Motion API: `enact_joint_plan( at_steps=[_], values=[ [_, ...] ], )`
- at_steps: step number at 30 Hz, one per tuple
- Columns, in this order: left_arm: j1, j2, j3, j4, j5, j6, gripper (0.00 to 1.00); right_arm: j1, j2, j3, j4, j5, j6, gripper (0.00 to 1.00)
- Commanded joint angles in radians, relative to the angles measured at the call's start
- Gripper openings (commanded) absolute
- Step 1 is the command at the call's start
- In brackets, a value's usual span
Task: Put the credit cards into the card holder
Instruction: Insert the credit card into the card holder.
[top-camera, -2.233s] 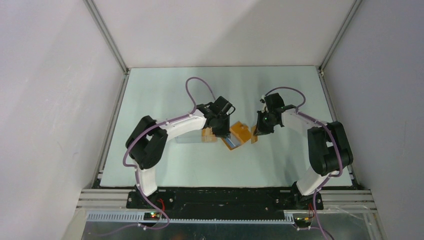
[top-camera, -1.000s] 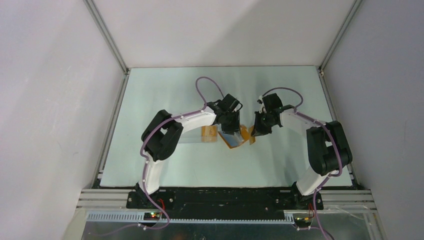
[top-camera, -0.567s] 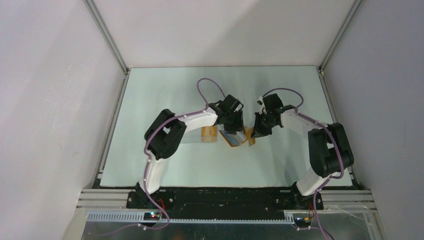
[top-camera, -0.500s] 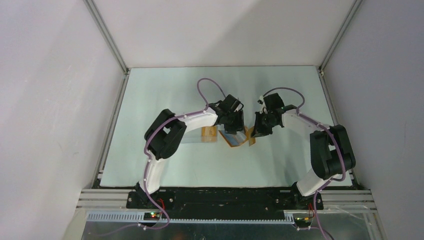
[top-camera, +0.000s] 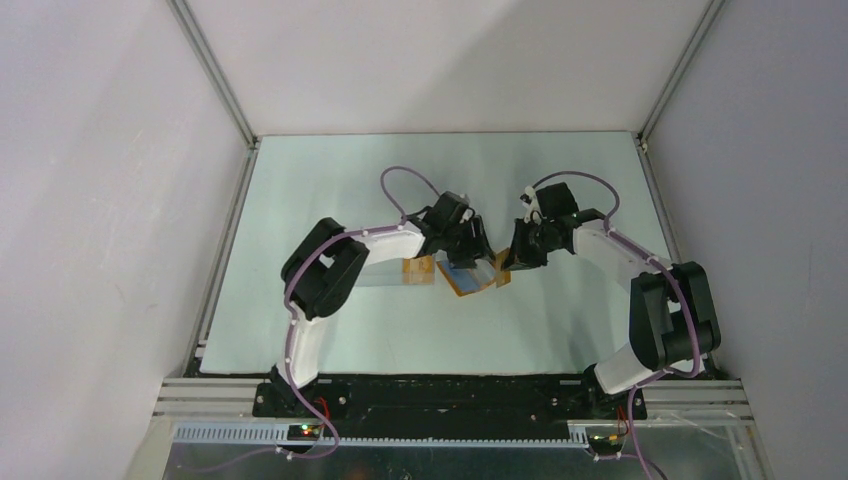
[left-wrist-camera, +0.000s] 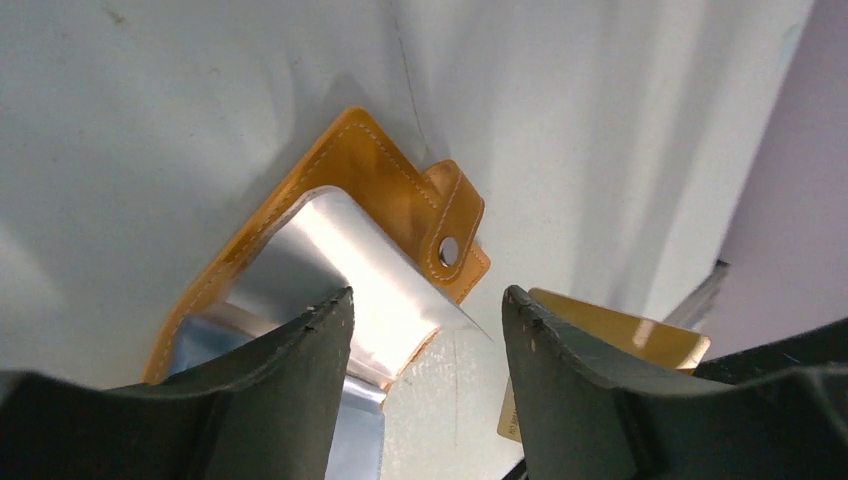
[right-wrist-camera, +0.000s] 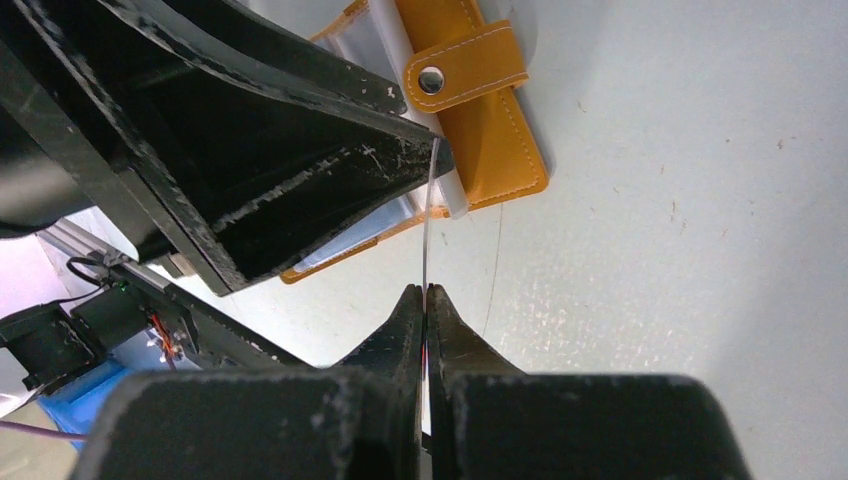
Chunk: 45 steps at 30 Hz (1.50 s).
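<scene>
Here, the pale worktop (top-camera: 330, 200) carries everything near its middle, well away from all four edges. Two arms reach in from the near edge and their tips almost meet there.

One clear plastic case (top-camera: 380, 273) lies flat on the left-edge side of the middle. One card holder (top-camera: 470, 280) lies open just beside it, orange, with its glossy inner panel facing up and its tab clasp (left-wrist-camera: 455, 235) pointing toward the far edge.

The left gripper (left-wrist-camera: 425, 300) hangs directly above the card holder with its jaws spread wide and nothing between them; the inner panel shows in the gap. Whether a fingertip touches the panel cannot be told.

The right gripper (right-wrist-camera: 425, 292) is clenched on one credit card (right-wrist-camera: 428, 220), seen edge-on from its wrist. That card's free end reaches the right side of the card holder, right by the left gripper's finger.

Two cards are visible in all: the pinched one, and a second card (top-camera: 418, 270) lying at the case's right end.
</scene>
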Motion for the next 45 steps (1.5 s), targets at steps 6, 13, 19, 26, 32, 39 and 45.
enact_joint_plan(
  at_steps=[6,13,19,26,32,39,45],
  values=[
    [0.027,-0.014,-0.214,0.26,0.081,-0.166,0.67,0.007,0.055,-0.002,0.088,-0.064,0.039,0.0],
    [0.027,-0.034,-0.242,0.268,0.084,-0.181,0.56,0.028,0.133,-0.001,0.181,-0.047,0.068,0.0],
    [0.026,-0.059,-0.277,0.266,0.088,-0.18,0.48,0.027,0.188,0.012,0.216,0.044,0.043,0.0],
    [0.01,-0.103,-0.343,0.258,0.087,-0.169,0.5,0.021,0.237,0.021,0.173,0.133,-0.004,0.0],
    [-0.023,-0.084,-0.332,0.105,0.027,-0.142,0.43,0.019,0.191,0.022,0.094,0.132,-0.011,0.0],
    [-0.049,-0.012,-0.247,-0.036,-0.017,-0.109,0.23,-0.032,0.0,0.022,0.003,0.057,-0.014,0.0],
    [-0.084,0.039,-0.161,-0.13,-0.027,-0.065,0.11,-0.087,-0.126,0.025,-0.024,-0.019,-0.006,0.0]
  ],
)
